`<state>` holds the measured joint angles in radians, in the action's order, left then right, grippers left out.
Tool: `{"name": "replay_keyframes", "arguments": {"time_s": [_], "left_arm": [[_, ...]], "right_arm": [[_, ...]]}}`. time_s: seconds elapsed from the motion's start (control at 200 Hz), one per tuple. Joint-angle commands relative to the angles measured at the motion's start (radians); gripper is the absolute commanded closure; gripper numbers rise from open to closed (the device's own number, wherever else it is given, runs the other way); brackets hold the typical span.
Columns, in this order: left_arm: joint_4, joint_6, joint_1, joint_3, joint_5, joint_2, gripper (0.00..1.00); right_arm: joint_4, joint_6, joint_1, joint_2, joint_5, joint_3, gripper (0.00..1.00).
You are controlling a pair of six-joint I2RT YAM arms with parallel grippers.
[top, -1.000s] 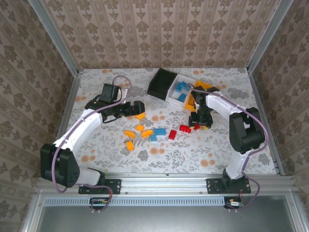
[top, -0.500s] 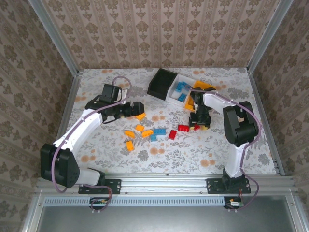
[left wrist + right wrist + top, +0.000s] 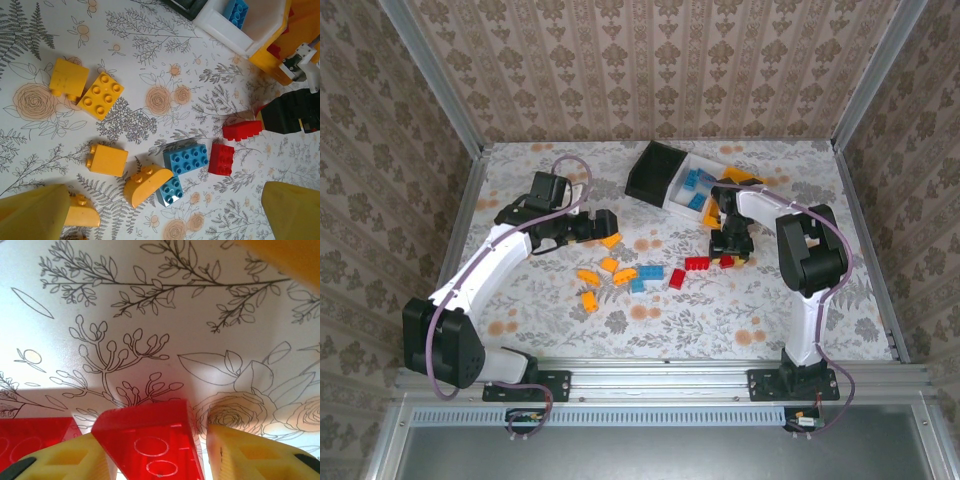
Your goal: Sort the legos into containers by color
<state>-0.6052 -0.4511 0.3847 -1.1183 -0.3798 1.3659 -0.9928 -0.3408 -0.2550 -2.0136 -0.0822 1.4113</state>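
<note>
Look: right gripper [image 3: 152, 450] low on the bench [image 3: 150, 315], straddling a red lego [image 3: 145, 437] at frame bottom for pickup. It's not pinched yet. The left gripper [image 3: 166, 192] hangs wide open, empty.

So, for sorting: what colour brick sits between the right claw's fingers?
The brick is red, clearest in right wrist view.

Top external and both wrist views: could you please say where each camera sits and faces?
Top external: above and behind the table's near edge, looking down; left arm and right arm show.
Left wrist: on the left arm, looking down at loose legos; its fingers show.
Right wrist: low over the table, facing a red lego between its fingers.
Shared: left wrist and top external both show the white bin.
</note>
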Motion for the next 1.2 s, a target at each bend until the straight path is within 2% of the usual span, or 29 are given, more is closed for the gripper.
{"name": "replay_keyframes", "arguments": {"time_s": [0.0, 0.205, 0.555, 0.75, 0.965, 1.07, 1.195], "left_arm": [[-0.024, 0.019, -0.007, -0.032, 0.0, -0.033, 0.0], [-0.007, 0.011, -0.007, -0.026, -0.011, -0.024, 0.0], [0.041, 0.006, -0.007, -0.043, -0.044, 0.033, 0.0], [0.053, 0.011, -0.008, -0.063, -0.06, 0.066, 0.0], [0.043, 0.016, -0.013, -0.031, -0.049, 0.04, 0.0], [0.035, 0.013, -0.028, -0.014, -0.048, 0.017, 0.0], [0.008, 0.022, -0.055, 0.001, -0.044, -0.024, 0.0]], "right_arm": [[0.0, -0.006, 0.004, -0.006, -0.003, 0.008, 0.56], [-0.001, -0.016, 0.004, 0.031, 0.002, -0.018, 0.64], [-0.055, -0.064, 0.005, 0.214, -0.017, -0.071, 0.65], [-0.126, -0.087, 0.019, 0.288, -0.021, 0.024, 0.65], [-0.141, -0.168, 0.074, 0.244, -0.094, 0.244, 0.65], [-0.066, -0.269, 0.109, 0.193, -0.173, 0.304, 0.65], [0.083, -0.432, 0.164, 0.129, -0.282, 0.298, 0.65]]}}
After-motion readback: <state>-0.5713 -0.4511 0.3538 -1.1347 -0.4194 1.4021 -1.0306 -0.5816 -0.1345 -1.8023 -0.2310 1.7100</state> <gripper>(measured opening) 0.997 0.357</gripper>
